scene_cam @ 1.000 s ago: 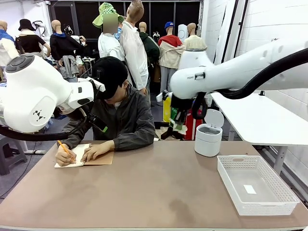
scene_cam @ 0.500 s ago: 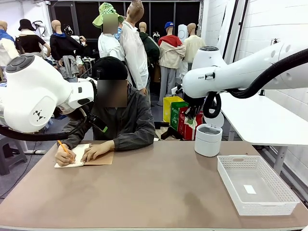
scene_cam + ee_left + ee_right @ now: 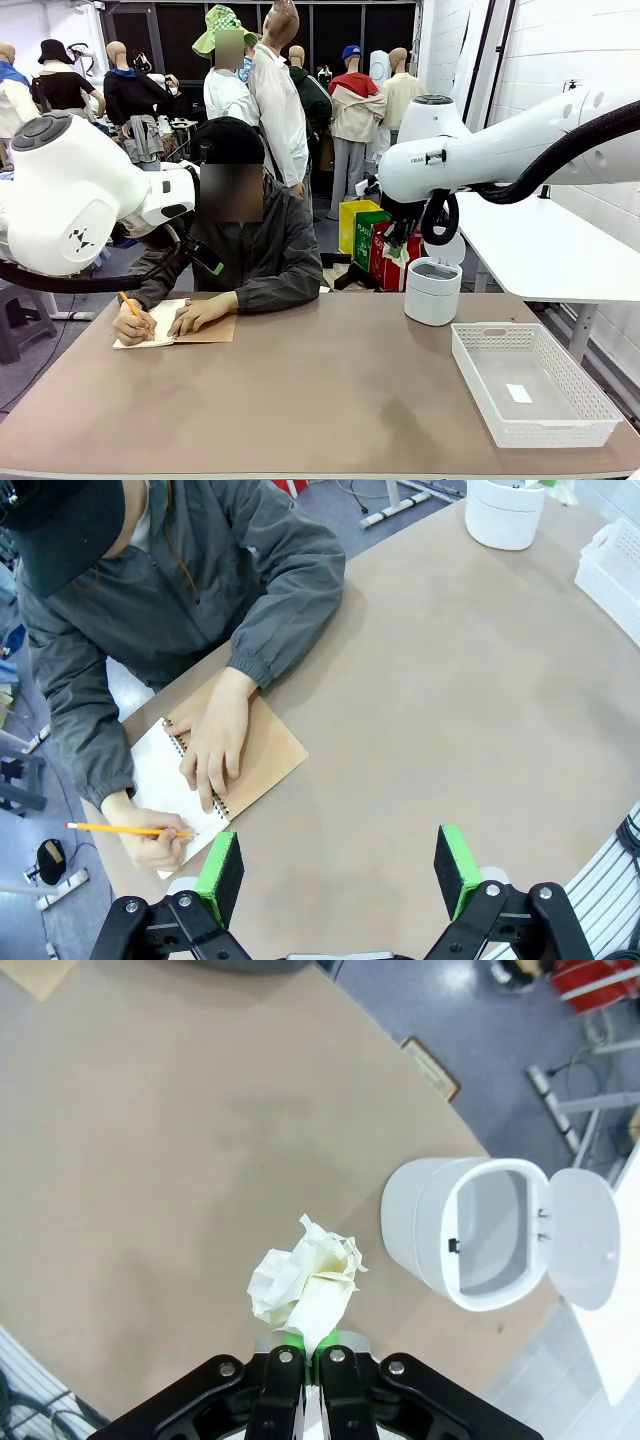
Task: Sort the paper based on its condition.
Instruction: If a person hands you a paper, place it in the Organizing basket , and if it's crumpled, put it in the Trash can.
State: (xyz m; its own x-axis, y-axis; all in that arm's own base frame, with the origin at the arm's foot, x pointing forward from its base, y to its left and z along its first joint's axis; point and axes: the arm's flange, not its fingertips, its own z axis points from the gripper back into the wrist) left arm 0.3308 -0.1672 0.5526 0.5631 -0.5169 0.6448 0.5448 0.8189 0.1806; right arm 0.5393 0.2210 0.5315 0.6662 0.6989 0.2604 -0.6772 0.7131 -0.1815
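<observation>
Counter (image 3: 300,400): smooth matt brown top. Paper (image 3: 305,1280): crumpled, rough-creased, matt off-white wad. Bin (image 3: 415,1230): smooth white plastic, slight sheen. Basket (image 3: 475,385): white perforated plastic. Notebook (image 3: 265,755), far left: matt brown cardboard cover. Jacket (image 3: 250,580): grey cloth.

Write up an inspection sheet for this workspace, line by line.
Surface: brown table, bare across the middle.
Job's things: crumpled paper in the right gripper; white bin, lid open; white basket holding a small white slip.
Clutter: spiral notebook under the person's hand; orange pencil in the other hand.
Grippers: right gripper shut on the crumpled paper, above the table beside the bin; left gripper open, empty, above the table near the notebook.
Cables: black hose along the right arm.
Surroundings: white side table to the right.
</observation>
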